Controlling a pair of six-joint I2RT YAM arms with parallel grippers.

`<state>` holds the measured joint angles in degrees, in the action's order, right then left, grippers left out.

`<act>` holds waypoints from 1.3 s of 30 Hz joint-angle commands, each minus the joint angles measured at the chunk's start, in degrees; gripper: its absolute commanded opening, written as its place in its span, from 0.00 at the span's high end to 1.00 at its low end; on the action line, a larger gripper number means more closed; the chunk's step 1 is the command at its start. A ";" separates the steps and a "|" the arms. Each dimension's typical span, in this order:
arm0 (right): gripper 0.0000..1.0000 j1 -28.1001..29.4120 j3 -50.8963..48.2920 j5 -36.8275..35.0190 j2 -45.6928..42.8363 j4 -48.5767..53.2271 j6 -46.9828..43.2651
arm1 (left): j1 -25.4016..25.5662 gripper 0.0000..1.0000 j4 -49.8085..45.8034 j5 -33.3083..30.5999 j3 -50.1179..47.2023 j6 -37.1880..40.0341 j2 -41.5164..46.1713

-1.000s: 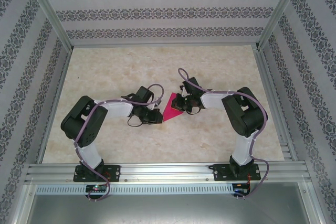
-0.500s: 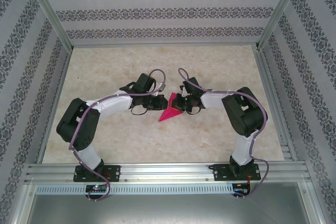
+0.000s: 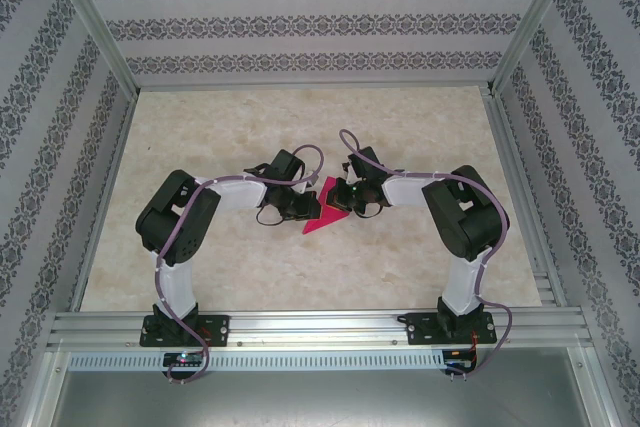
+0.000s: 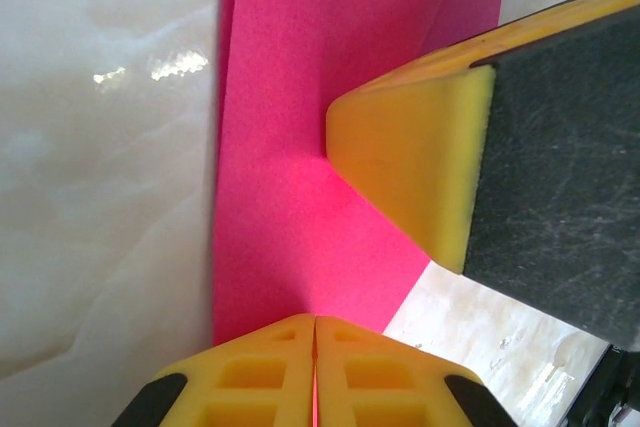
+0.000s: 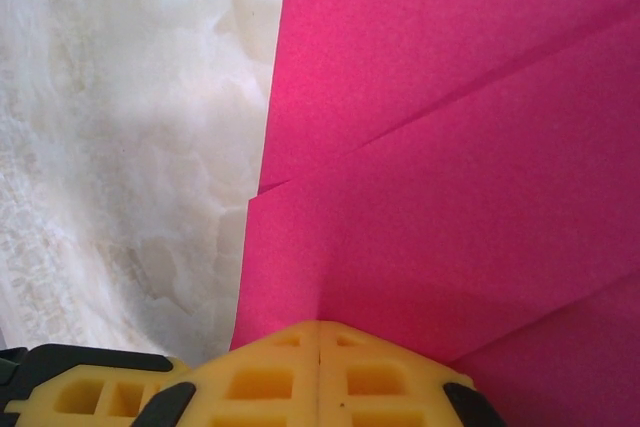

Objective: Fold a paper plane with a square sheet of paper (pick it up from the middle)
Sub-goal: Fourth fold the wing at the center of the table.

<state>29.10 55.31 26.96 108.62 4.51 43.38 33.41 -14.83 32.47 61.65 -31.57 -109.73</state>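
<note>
The paper plane (image 3: 322,213) is a pointed piece of magenta-pink paper at the table's middle, tip toward the near left, between the two grippers. My left gripper (image 3: 306,205) is at its left edge. In the left wrist view the left gripper (image 4: 315,325) is shut, with a thin pink strip of the paper plane (image 4: 290,147) showing through the slit between its yellow pads. The right gripper's yellow finger (image 4: 410,162) rests against the paper there. My right gripper (image 3: 344,199) holds the right side. The right gripper (image 5: 318,332) is shut on the folded layers of the paper plane (image 5: 450,167), which rise from its tips.
The beige marbled tabletop (image 3: 300,127) is walled by patterned panels (image 3: 300,22) and an aluminium frame. A rail (image 3: 320,327) runs along the near edge by the arm bases. Both forearms meet over the table's middle.
The left arm's elbow has swung inward and its gripper has moved right, up against the paper. The paper still looks about the same shape. The right arm has held still.
</note>
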 commanded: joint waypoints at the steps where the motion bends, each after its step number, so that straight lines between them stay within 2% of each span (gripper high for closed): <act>1: 0.95 -0.10 -1.66 -4.81 4.94 5.63 -1.19 | 0.26 0.91 1.14 0.68 2.02 0.57 -1.39; 10: 0.95 -0.10 -1.18 -5.00 5.55 6.62 -1.36 | 0.68 0.92 -3.78 -0.81 -1.42 3.84 -0.95; 24: 0.95 -0.24 -0.83 -5.52 5.63 8.07 -1.85 | 1.80 0.95 -8.34 -2.28 -15.61 5.09 8.74; 28: 0.95 -0.19 -0.90 -5.60 5.56 8.27 -1.93 | 1.79 0.96 -8.05 -2.22 -14.62 4.93 12.09; 34: 0.95 -0.19 -0.94 -5.65 5.28 8.21 -1.72 | 1.75 0.96 -0.47 -2.93 -12.54 2.15 22.46; 39: 0.95 -0.10 -0.84 -5.44 5.68 7.67 -1.46 | 1.75 0.95 1.61 -5.74 -9.83 0.86 19.30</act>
<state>29.12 56.45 28.18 109.56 5.17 42.48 34.63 -15.73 29.06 50.41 -29.19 -88.01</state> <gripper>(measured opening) 0.052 0.055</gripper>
